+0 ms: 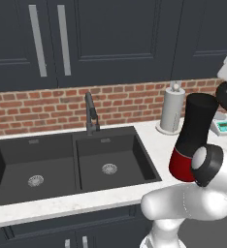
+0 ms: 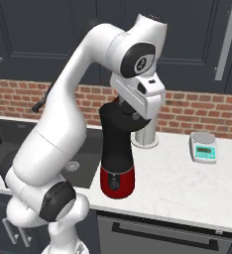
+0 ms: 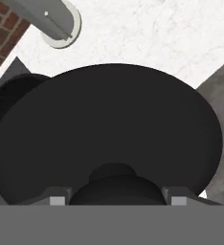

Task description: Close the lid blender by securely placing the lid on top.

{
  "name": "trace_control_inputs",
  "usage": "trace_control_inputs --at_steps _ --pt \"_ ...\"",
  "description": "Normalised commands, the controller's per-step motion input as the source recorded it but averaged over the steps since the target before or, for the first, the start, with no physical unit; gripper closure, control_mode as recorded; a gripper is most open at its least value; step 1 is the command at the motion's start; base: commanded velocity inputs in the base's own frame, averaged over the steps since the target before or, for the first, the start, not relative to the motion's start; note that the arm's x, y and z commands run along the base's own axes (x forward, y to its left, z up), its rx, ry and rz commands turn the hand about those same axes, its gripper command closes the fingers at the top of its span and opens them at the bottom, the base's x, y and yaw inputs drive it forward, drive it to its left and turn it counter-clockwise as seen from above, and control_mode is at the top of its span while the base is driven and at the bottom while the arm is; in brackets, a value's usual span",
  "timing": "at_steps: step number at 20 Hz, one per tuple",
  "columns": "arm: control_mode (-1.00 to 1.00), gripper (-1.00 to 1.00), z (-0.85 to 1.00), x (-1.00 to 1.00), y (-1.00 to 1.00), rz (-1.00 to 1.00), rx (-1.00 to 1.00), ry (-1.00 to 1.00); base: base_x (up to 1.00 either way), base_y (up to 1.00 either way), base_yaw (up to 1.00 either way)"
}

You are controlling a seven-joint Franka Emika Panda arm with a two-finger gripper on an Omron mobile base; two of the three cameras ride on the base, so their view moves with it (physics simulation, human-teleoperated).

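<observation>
While bent downward, the gripper grips the lid above the blender.

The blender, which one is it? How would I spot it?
Find the sink, then look right along the white counter. The blender is the tall black jar on a shiny red base, darker and taller than the white paper-towel roll behind it.

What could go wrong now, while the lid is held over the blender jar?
The lid hides the jar rim from the hand camera, so it may land off-centre and not seat. The blender stands near the counter's front edge and the sink; a sideways push could tip it. Paper-towel roll is close behind.
</observation>
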Motion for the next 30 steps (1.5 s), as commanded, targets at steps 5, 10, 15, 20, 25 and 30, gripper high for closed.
trace_control_inputs --at_steps 5,10,15,20,25,30 --pt "-1.0 1.0 0.0 0.29 0.28 0.32 0.0 0.0 0.0 0.0 0.0" --pt "-1.0 1.0 0.0 0.3 0.25 0.26 0.0 0.0 0.0 0.0 0.0" --pt "-1.0 1.0 -0.1 0.41 0.21 0.2 0.0 0.0 0.0 0.0 0.0" --pt "-1.0 1.0 -0.15 0.3 0.03 0.19 0.0 0.0 0.0 0.0 0.0" --pt "-1.0 1.0 -0.36 0.11 0.02 0.19 -0.03 -0.01 0.0 0.0 0.0" --pt "-1.0 1.0 -0.4 0.0 0.17 0.19 -0.06 -0.1 0.0 0.0 0.0"
